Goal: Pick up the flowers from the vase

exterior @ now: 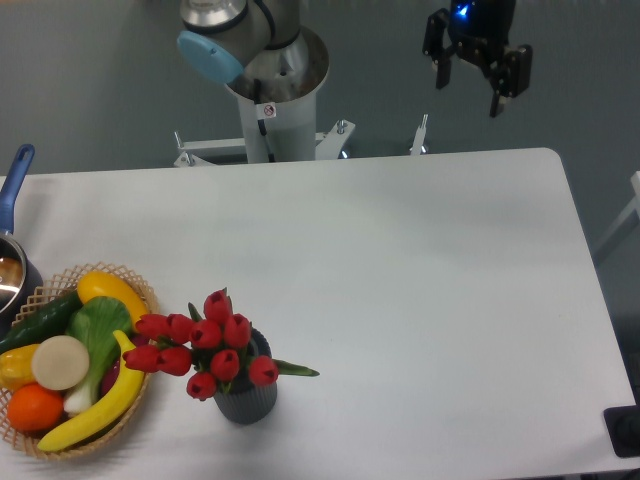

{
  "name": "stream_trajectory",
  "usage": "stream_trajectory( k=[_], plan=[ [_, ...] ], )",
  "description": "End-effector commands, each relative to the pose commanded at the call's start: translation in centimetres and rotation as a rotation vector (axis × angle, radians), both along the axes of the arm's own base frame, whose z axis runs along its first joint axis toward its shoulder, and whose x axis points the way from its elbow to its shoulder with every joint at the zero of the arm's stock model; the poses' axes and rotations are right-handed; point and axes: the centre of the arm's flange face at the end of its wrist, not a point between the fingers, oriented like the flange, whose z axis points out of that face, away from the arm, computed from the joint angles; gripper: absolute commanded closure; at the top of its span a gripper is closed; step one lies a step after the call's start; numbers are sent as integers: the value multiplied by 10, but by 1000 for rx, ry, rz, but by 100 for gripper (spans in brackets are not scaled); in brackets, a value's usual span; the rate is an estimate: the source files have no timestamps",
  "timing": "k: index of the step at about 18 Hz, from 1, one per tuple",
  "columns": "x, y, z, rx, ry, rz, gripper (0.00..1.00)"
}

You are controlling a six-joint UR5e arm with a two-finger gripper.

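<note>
The flowers (205,345), a bunch of red tulip buds with green leaves, stand in the vase (245,402), a small dark grey ribbed cup near the table's front edge, left of centre. The buds lean to the left over the rim. My gripper (468,92) hangs high above the table's far right side, far from the flowers. Its two black fingers are spread apart and hold nothing.
A wicker basket (135,285) with a banana, an orange, a cucumber and other produce sits at the front left, close beside the flowers. A blue-handled metal pot (12,200) is at the left edge. The arm's base (275,95) stands behind the table's far edge.
</note>
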Motion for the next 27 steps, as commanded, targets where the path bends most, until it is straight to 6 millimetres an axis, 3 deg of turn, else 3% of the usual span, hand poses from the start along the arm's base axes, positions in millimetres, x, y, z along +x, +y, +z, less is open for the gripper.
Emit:
stream_trajectory(
  k=[8,18,22,27],
  plan=[
    [0,9,-3,91,-33,34,0],
    [12,30,-39,334,-143,254,0],
    [16,41,-39,393,-196,319,0],
    [8,60,-29,606,-314,408,0]
  ],
)
